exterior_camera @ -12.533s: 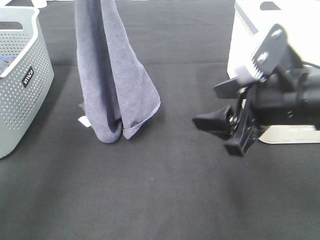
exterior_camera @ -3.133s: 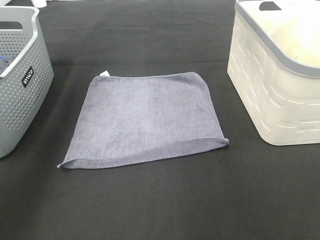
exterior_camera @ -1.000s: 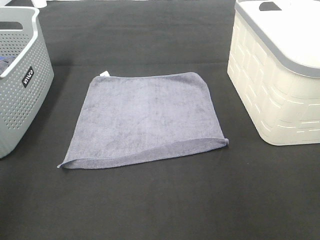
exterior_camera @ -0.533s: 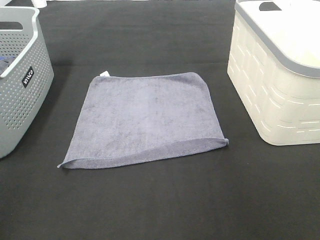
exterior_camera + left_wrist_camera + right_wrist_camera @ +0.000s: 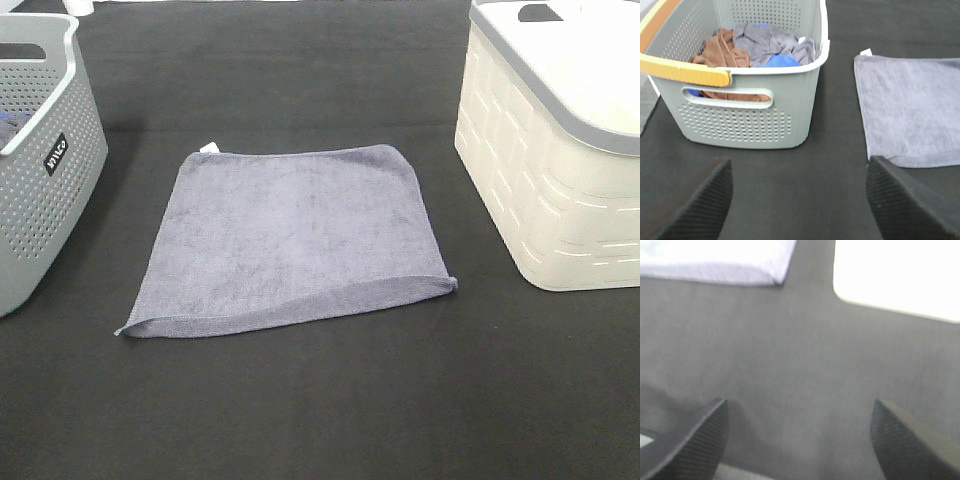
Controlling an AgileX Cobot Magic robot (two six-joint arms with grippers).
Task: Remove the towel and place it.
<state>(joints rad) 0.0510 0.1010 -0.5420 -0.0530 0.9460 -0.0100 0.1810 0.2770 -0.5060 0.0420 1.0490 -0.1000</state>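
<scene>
Two claws stand wide and empty. Exterior high view: the towel (image 5: pixel 290 240) lies flat on the desk (image 5: pixel 320 400) between grey basket (image 5: pixel 40 150) and white basket (image 5: pixel 560 150); judged placed, so keep clear. Left wrist view: left claw (image 5: pixel 800 200) faces the basket's clothes (image 5: pixel 755 47), hidden elsewhere. Right wrist view: right claw (image 5: pixel 800 440) sees a towel corner and the white basket's corner.

High camera looks down; both low wrist views share the towel (image 5: pixel 290 240).
</scene>
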